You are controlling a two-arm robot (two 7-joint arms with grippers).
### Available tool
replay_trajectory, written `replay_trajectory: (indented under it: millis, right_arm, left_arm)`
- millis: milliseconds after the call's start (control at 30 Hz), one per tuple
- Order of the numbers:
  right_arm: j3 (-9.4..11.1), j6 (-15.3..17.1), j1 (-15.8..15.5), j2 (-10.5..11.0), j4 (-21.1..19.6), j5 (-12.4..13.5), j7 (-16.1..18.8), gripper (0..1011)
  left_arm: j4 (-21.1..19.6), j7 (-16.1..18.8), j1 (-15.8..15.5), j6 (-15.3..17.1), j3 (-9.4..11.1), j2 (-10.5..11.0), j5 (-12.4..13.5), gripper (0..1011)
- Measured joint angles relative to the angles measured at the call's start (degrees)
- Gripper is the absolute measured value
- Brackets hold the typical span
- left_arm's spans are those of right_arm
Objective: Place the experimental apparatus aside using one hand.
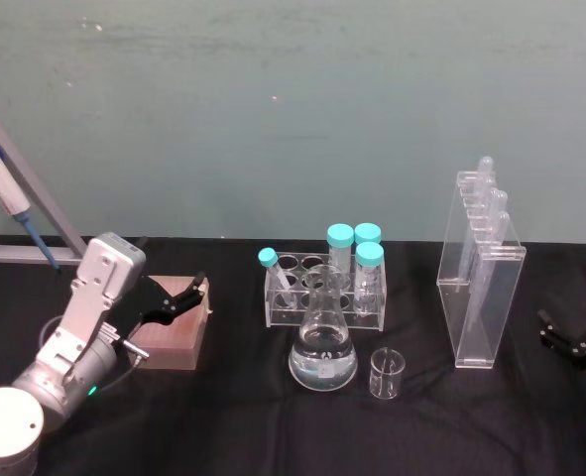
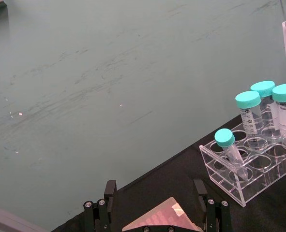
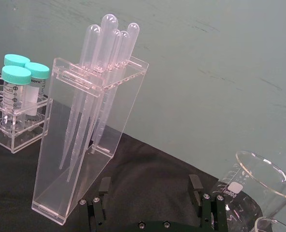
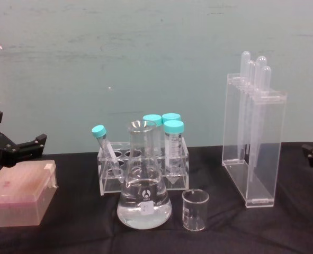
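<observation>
Head view: left pincer (image 1: 188,297), jaws spread, sits above pink box (image 1: 174,342) at 9 o'clock of flask (image 1: 323,352) on surface (image 1: 223,416), with beaker (image 1: 386,374) and pipette stand (image 1: 481,288) toward 3 and right pincer (image 1: 552,333) parked open beyond, so best to grip the flask neck squarely, clear of tube rack (image 1: 273,312).

Liquid-filled flask (image 1: 323,347) just beside small beaker (image 1: 386,374); tall pipette stand (image 1: 480,268) upright nearby.

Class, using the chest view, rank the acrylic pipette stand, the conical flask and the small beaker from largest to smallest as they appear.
1. acrylic pipette stand: tallest, with the largest outline.
2. conical flask: shorter, though it stands nearer the camera.
3. small beaker: clearly smallest, beside the flask's base.
</observation>
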Motion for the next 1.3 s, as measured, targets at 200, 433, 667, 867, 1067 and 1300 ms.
replay_trajectory:
  millis: [200,433,667,867,1067,1300]
  right_arm:
    - [0.0,0.0,0.0,0.0,0.0,0.0,0.0,1003]
    - [0.0,0.0,0.0,0.0,0.0,0.0,0.0,1003]
    - [0.3,0.2,0.0,-0.2,0.0,0.0,0.1,1003]
    - [1.8,1.5,-0.7,-1.2,-0.5,0.9,0.4,1003]
    - [4.2,2.2,-2.7,-2.1,-2.4,1.8,-0.7,1003]
    - [6.8,4.1,-5.7,-2.0,-6.0,3.7,-0.3,1003]
  left_arm:
    - [0.0,0.0,0.0,0.0,0.0,0.0,0.0,1000]
    - [0.0,0.0,0.0,0.0,0.0,0.0,0.0,1000]
    - [0.0,0.0,0.0,0.0,0.0,0.0,0.0,1000]
    - [0.0,0.0,0.0,0.0,0.0,0.0,0.0,1000]
    - [0.0,0.0,0.0,0.0,0.0,0.0,0.0,1000]
    - [0.0,0.0,0.0,0.0,0.0,0.0,0.0,1000]
